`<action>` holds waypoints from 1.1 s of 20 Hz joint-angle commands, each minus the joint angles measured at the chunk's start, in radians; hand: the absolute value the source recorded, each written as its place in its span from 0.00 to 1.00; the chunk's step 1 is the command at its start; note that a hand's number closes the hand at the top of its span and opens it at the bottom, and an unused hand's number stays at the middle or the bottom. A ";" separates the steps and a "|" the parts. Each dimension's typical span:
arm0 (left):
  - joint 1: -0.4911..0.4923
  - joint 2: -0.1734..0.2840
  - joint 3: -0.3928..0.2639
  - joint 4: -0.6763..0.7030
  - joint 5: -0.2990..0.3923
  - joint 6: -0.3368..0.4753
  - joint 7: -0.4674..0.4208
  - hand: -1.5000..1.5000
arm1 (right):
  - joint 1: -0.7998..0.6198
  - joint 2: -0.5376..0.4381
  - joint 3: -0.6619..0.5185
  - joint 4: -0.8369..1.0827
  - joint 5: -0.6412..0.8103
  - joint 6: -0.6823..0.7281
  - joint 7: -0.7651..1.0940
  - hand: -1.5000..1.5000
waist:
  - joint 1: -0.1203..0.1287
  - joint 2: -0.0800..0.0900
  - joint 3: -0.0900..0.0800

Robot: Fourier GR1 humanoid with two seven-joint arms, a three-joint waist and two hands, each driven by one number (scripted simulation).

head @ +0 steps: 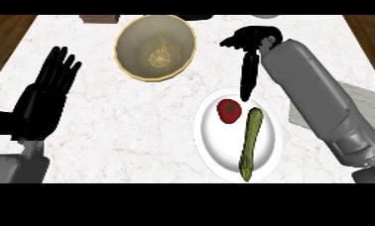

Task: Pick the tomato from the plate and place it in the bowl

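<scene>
You see the tomato [230, 110] lying on the white plate [212, 145], in the plate's upper left part, with a long green vegetable [251, 143] just beside it to the right, running down the plate's length. The tomato is not held. Your right hand [251, 41] hangs above the plate's far edge, its fingers [248, 79] pointing left and only the thumb pointing down toward the tomato, its tip near it but apart from it; nothing is in that hand. The bowl [156, 46] stands on the marbled surface [110, 121] up and to the left of the plate, well apart from the tomato. Your left hand [45, 96] shows at the left edge, open with its fingers up, resting.
</scene>
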 commanded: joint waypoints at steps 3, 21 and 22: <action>0.069 -0.018 0.026 -0.051 -0.023 -0.016 -0.005 0.50 | 0.084 0.033 -0.017 -0.036 0.037 0.019 0.028 0.00 | -0.006 -0.001 0.001; 0.035 -0.091 0.091 0.034 -0.098 -0.106 -0.023 0.50 | 0.362 0.074 -0.019 -0.346 0.283 -0.101 -0.061 0.00 | -0.010 0.001 0.001; 0.025 -0.080 0.088 -0.069 -0.096 -0.047 0.086 0.50 | 0.361 0.085 -0.017 -0.338 0.302 -0.118 -0.069 0.00 | -0.008 0.001 0.001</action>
